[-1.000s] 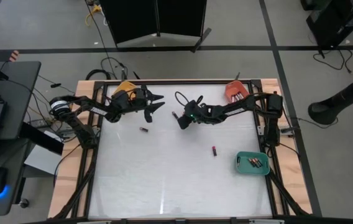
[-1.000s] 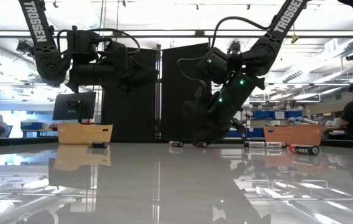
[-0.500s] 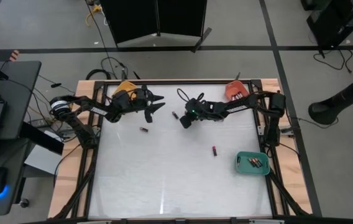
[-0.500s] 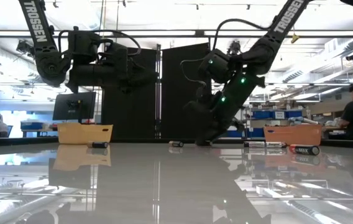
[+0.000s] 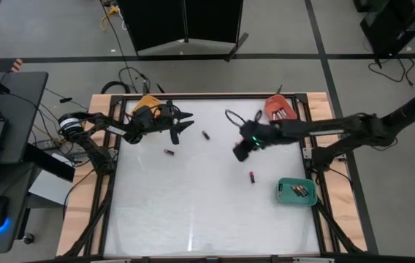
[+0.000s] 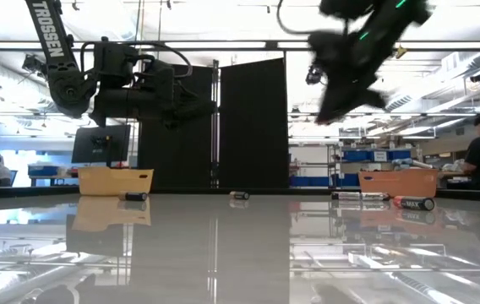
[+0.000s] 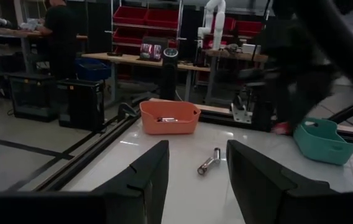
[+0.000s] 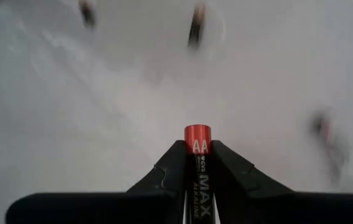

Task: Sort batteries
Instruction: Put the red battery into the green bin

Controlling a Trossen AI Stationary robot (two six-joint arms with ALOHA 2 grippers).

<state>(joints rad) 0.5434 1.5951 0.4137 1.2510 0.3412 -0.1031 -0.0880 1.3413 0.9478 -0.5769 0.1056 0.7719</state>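
The right end effector [image 8: 195,163] is pinched nearly closed on a slim black AA battery with a red end cap [image 8: 196,163], whose long axis runs straight out along the fingers with the red cap leading, carried above the right-centre of the glossy white desk [image 5: 193,212]. The left end effector [image 5: 182,122] hangs partly open and empty over the far left of the desk. Three small dark cylindrical batteries lie flat on the desk: one [image 5: 169,152] near it, one [image 5: 205,135] toward the far middle, and one [image 5: 252,176] at mid-right, its long axis running near-to-far.
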